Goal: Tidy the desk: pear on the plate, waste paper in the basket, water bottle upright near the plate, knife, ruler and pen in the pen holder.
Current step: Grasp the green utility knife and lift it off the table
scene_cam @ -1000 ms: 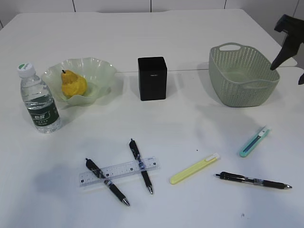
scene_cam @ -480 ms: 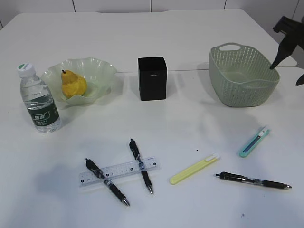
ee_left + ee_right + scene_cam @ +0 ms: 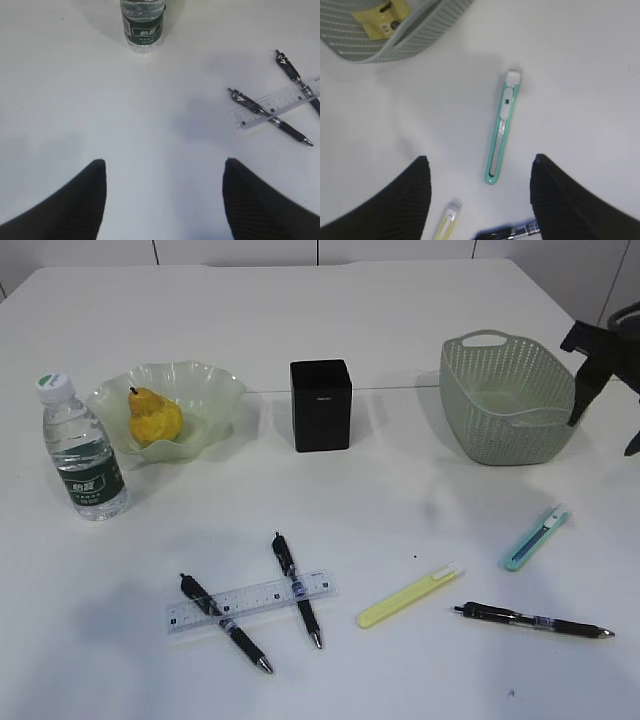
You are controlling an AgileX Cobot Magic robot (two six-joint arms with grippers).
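The pear (image 3: 155, 418) lies in the green plate (image 3: 205, 385), and the water bottle (image 3: 85, 455) stands upright beside it. The black pen holder (image 3: 321, 405) stands at mid-desk. The waste paper (image 3: 382, 17) lies inside the basket (image 3: 510, 400). A teal knife (image 3: 536, 537), a yellow knife (image 3: 410, 595) and a pen (image 3: 535, 621) lie front right. Two pens (image 3: 297, 588) cross the ruler (image 3: 250, 602) front left. My right gripper (image 3: 480, 157) is open and empty above the teal knife (image 3: 502, 130). My left gripper (image 3: 165, 161) is open and empty over bare desk.
In the exterior view the right gripper (image 3: 602, 437) hangs at the right edge, just right of the basket. The left wrist view shows the bottle (image 3: 142, 22) ahead and the ruler (image 3: 280, 102) with pens to the right.
My right gripper has come down and forward from above the basket's right rim to beside the basket. Nothing on the desk has moved.
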